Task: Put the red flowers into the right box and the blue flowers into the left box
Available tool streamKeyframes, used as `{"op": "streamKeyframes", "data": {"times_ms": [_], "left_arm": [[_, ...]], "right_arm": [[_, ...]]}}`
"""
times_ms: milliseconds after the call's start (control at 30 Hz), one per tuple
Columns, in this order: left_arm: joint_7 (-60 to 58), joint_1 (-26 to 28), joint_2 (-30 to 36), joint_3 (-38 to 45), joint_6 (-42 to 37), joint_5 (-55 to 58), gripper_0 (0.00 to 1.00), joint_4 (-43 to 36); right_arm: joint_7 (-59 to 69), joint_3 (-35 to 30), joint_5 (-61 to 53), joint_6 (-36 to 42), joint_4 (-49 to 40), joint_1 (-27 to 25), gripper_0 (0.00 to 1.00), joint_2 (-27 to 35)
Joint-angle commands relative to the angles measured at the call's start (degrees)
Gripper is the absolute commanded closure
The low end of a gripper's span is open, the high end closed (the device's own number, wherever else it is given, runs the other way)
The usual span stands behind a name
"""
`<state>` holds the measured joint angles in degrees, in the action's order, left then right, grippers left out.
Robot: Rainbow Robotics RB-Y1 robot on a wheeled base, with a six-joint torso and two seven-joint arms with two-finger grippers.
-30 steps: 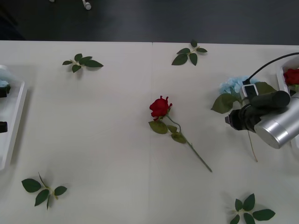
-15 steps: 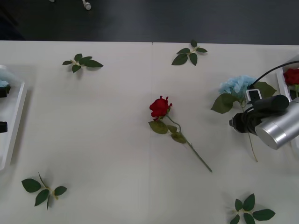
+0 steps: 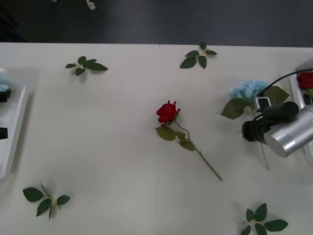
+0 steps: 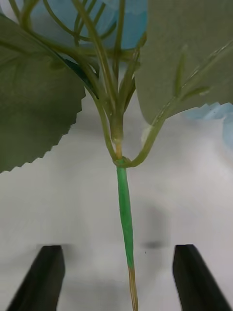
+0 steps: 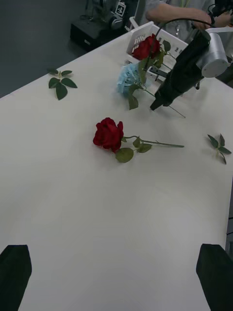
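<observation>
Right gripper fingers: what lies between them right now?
The blue flower's green stem runs between the open right gripper's fingers over the white table, per the right wrist view.

The white table (image 3: 98, 127) carries one red rose (image 3: 167, 112) in the middle; a blue flower (image 3: 247, 89) lies at right; four leaf sprigs (image 3: 86, 65) are scattered; white trays (image 3: 13, 127) sit at both edges.

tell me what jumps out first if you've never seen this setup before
A single red rose lies alone mid-table, its stem running toward the robot's right. At the right side, the right gripper is lowered over the stem of a blue flower, fingers open either side of it. Behind it, more red blooms sit in the right box; the left gripper waits open above the table.
</observation>
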<state>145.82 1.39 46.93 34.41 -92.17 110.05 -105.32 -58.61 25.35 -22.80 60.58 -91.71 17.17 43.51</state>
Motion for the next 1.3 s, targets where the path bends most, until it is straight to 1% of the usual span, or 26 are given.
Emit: {"op": "streamKeyframes", "data": {"times_ms": [33, 167, 333, 500, 600, 800, 933, 1000, 1067, 1167, 1233, 1300], "left_arm": [[4.3, 0.5, 1.2, 0.3, -0.4, 0.4, 0.00, -0.3], [4.3, 0.5, 1.2, 0.3, -0.4, 0.4, 0.00, -0.3], [4.3, 0.5, 1.2, 0.3, -0.4, 0.4, 0.00, -0.3], [4.3, 0.5, 1.2, 0.3, -0.4, 0.4, 0.00, -0.3], [4.3, 0.5, 1.2, 0.3, -0.4, 0.4, 0.00, -0.3], [4.3, 0.5, 1.2, 0.3, -0.4, 0.4, 0.00, -0.3], [4.3, 0.5, 1.2, 0.3, -0.4, 0.4, 0.00, -0.3], [4.3, 0.5, 1.2, 0.3, -0.4, 0.4, 0.00, -0.3], [4.3, 0.5, 1.2, 0.3, -0.4, 0.4, 0.00, -0.3], [4.3, 0.5, 1.2, 0.3, -0.4, 0.4, 0.00, -0.3], [4.3, 0.5, 1.2, 0.3, -0.4, 0.4, 0.00, -0.3], [4.3, 0.5, 1.2, 0.3, -0.4, 0.4, 0.00, -0.3]], "right_arm": [[-0.7, -0.8, 0.0, 0.0, -0.6, 2.0, 1.00, 0.3], [-1.2, -0.8, -0.5, -0.5, -0.6, 2.1, 1.00, 0.3], [-1.8, -0.8, -2.4, -3.8, -1.7, 2.9, 1.00, 1.3], [-2.3, -1.4, -7.9, -4.0, -7.5, 4.7, 1.00, 5.8], [-2.6, -4.1, -12.7, -3.3, -13.5, 4.9, 1.00, 9.0], [-3.7, -11.0, -21.2, 2.8, -24.4, 4.9, 1.00, 14.1], [-4.7, -16.4, -29.7, 5.2, -31.9, 4.6, 1.00, 20.6], [-5.4, -19.9, -34.0, 5.1, -35.1, 3.6, 1.00, 23.0], [-6.7, -22.5, -36.6, 4.8, -37.3, 2.3, 1.00, 23.8], [-11.4, -27.8, -40.5, 2.0, -41.5, -1.4, 1.00, 24.4], [-14.8, -31.0, -42.8, -3.1, -44.3, -5.3, 1.00, 24.5], [-17.6, -31.8, -43.5, -9.5, -46.4, -8.8, 1.00, 24.4]]}}
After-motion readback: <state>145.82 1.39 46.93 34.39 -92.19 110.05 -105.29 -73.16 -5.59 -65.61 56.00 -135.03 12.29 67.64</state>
